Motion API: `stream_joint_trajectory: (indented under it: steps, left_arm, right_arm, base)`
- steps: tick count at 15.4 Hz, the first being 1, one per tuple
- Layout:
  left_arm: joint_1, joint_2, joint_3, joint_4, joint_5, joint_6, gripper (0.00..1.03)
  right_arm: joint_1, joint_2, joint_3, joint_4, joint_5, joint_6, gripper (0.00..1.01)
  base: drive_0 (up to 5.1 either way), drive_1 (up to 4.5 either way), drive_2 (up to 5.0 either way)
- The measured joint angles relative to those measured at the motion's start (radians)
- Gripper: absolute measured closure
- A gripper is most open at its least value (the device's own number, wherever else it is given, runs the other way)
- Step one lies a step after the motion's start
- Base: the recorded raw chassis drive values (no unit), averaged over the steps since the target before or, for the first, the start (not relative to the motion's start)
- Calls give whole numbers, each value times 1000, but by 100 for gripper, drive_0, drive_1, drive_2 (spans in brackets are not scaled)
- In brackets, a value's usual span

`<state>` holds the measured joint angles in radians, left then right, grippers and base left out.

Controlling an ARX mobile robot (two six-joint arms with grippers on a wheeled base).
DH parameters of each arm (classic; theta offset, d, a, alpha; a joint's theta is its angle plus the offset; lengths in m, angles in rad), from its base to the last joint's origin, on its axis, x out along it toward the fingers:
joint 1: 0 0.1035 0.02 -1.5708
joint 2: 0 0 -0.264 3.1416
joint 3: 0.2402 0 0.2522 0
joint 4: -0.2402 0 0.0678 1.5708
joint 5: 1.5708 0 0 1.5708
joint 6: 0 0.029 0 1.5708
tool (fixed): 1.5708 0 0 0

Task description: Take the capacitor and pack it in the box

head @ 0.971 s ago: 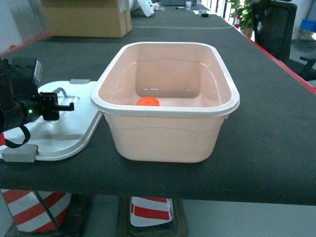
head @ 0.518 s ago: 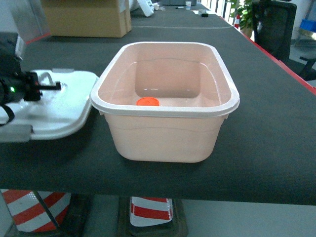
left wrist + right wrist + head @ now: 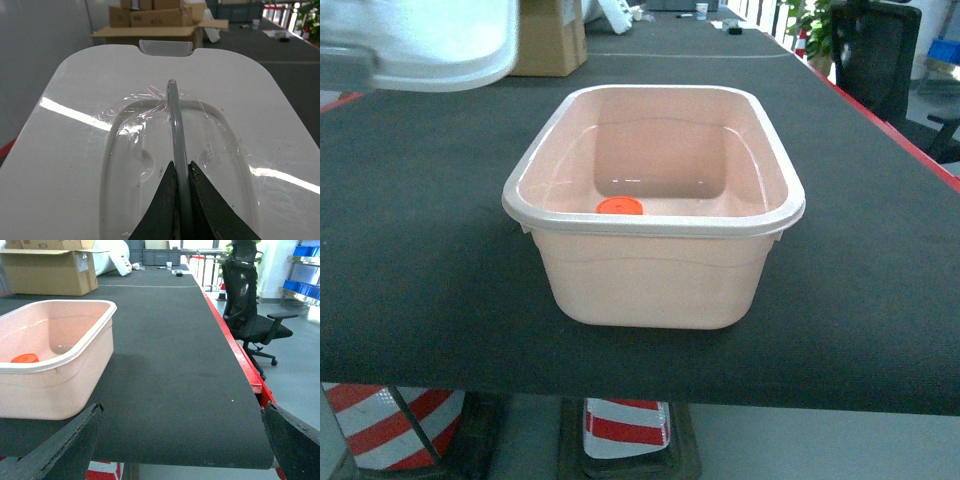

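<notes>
Glossy white lid (image 3: pixel 150 125), left tool (image 3: pixel 181 200) pinching its handle (image 3: pixel 175 130)

1. lid (image 3: pixel 430 45) is blurred and cut off at the head view's upper left; the gripper holding it is out of frame.
2. capacitor (image 3: pixel 619 206) is half hidden behind the box (image 3: pixel 650 220) near rim.
3. right fingers (image 3: pixel 60 450) are cut off at the wrist view's bottom corners.
4. carton (image 3: pixel 548 40) is partly hidden behind the lid.

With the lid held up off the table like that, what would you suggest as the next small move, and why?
Probably carry the lid right, over the box. The left claw is shut on the lid's handle, the box stands open, and an orange item already lies inside.
</notes>
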<state>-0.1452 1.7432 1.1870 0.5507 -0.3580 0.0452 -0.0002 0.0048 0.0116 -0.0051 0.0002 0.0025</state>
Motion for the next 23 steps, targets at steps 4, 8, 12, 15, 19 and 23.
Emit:
stream_joint_trajectory:
  steps: [4, 8, 12, 15, 19, 23]
  left_arm:
    - [-261, 45, 41, -77, -163, -49, 101]
    - [-449, 151, 145, -101, -234, -74, 101]
    - [-487, 232, 186, -119, -271, -96, 101]
    - [-483, 267, 179, -146, -266, -153, 101]
    - [-460, 282, 137, -133, -227, -179, 101]
    - [-449, 283, 89, -24, -163, -196, 66]
  right_arm:
    - [0, 0, 0, 0, 0, 0, 3]
    - [0, 0, 0, 0, 0, 0, 3]
    - [0, 0, 0, 0, 0, 0, 3]
    - [0, 0, 0, 0, 0, 0, 3]
    - [0, 0, 0, 0, 0, 0, 3]
    - [0, 0, 0, 0, 0, 0, 3]
  base:
    - [0, 0, 0]
    - [0, 0, 0]
    - [0, 0, 0]
    - [0, 0, 0]
    - [0, 0, 0]
    - [0, 0, 0]
